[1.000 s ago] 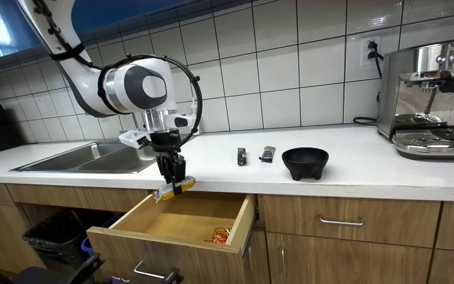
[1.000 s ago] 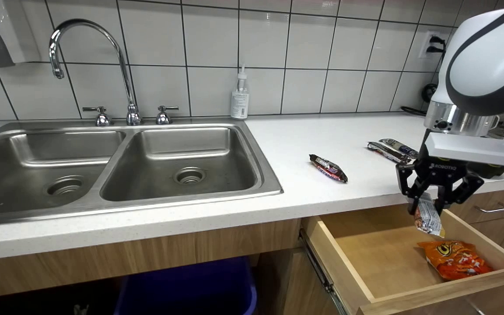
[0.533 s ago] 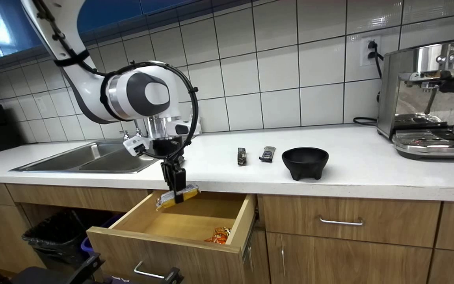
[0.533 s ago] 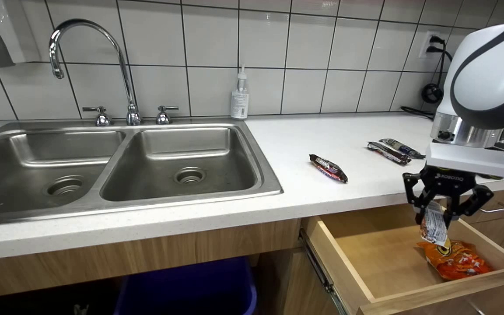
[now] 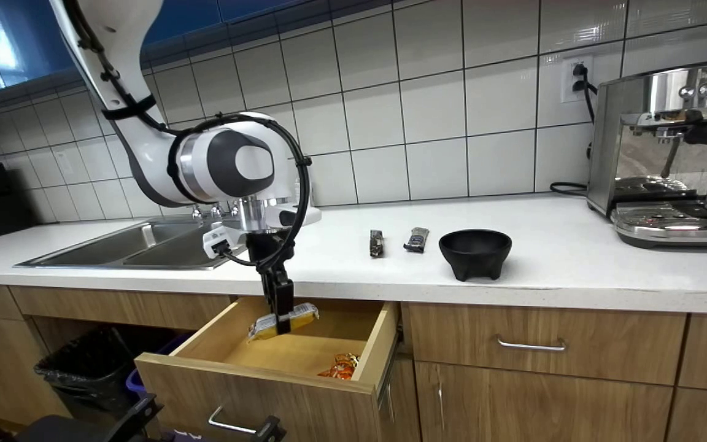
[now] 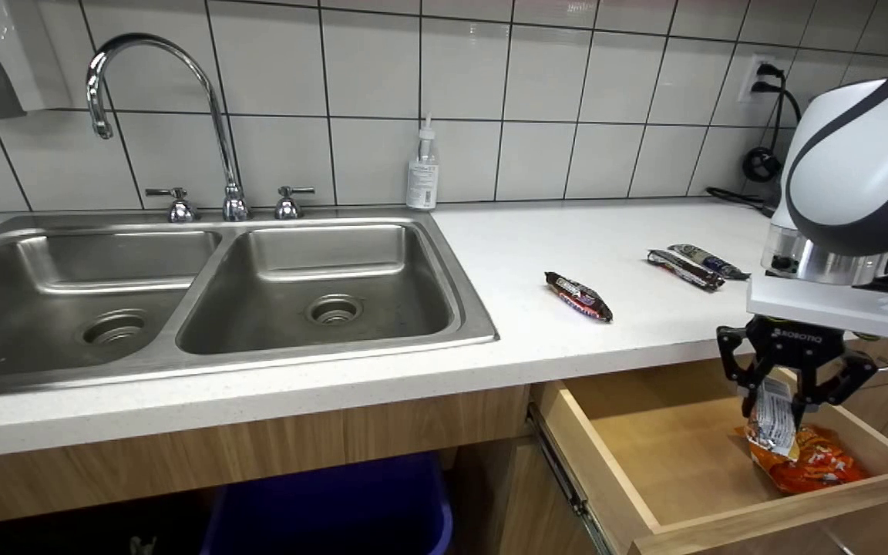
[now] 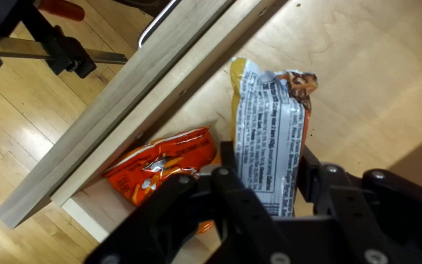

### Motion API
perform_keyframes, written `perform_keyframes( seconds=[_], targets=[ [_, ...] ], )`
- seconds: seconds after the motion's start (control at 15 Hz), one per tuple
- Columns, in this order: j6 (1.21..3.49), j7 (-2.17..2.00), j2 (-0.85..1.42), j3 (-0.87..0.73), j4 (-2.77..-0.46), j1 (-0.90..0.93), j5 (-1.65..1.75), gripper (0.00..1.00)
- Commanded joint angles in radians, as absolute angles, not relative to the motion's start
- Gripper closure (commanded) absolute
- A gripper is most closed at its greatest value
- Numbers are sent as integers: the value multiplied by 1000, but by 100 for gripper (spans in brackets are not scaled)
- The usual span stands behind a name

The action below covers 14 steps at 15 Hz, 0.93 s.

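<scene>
My gripper [image 7: 266,157] is shut on a snack bar [image 7: 269,128] in a white, yellow and brown wrapper, one finger on each long side. In both exterior views the gripper [image 6: 774,408] points down with the bar [image 5: 303,315] slightly tilted, over the pulled-out wooden drawer [image 5: 255,371]. The bar's lower end [image 6: 774,435] overlaps the orange snack bag [image 6: 818,462] in that exterior view; whether they touch I cannot tell. In the wrist view the bag [image 7: 167,157] lies in the drawer's corner, left of the fingers, partly hidden by them.
Several wrapped bars, one near the sink [image 6: 579,297], lie on the white counter [image 6: 490,270]. A black bowl [image 5: 475,253] and a coffee machine [image 5: 672,153] stand farther along. Beneath the counter is a blue bin [image 6: 336,501]. A black clamp [image 7: 68,55] sits by the drawer front.
The gripper has come down with the bar, from about counter-edge height to inside the drawer's outline, and shifted slightly right in both exterior views. The grip looks unchanged.
</scene>
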<state>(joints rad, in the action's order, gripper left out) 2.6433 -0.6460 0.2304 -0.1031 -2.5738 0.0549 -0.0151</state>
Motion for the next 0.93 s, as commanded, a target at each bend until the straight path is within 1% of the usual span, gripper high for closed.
perform_keyframes(
  seconds=[0.0, 0.6, 0.67, 0.73, 0.8, 0.87],
  targets=[
    [2658, -676, 273, -109, -2544, 56, -49, 84],
    [2675, -691, 323, -119, -2524, 63, -108, 83],
    [2676, -690, 320, -120, -2528, 64, -111, 34],
    [2677, -689, 316, -120, -2533, 65, -112, 31],
    [2680, -686, 303, -120, -2543, 67, -110, 26],
    [2682, -685, 296, -120, -2549, 69, -109, 18]
  ],
)
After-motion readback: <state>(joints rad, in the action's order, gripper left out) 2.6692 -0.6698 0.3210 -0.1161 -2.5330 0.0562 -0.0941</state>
